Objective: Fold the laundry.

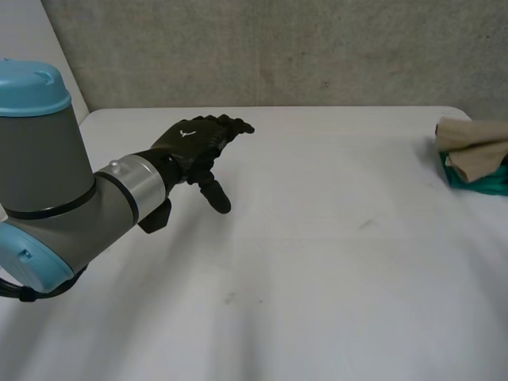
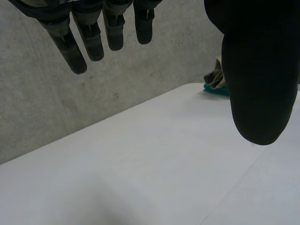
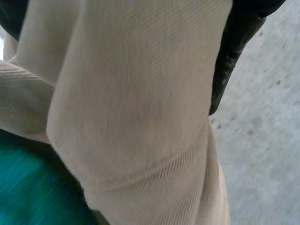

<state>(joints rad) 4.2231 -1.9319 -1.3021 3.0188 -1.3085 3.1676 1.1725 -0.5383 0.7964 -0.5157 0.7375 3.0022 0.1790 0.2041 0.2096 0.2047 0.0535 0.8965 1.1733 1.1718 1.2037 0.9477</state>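
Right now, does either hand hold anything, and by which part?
Left hand holds nothing. Right hand is at the beige cloth; whether it grips it cannot be told.

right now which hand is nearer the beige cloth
Right. The right hand is right at the beige cloth, which lies on a teal cloth. The left hand, open, hovers over the table well away from it.

Left robot hand [image 1: 194, 147] over white table [image 1: 317, 254], fingers relaxed; beige cloth [image 1: 470, 144] atop teal cloth [image 1: 486, 182] at right edge.
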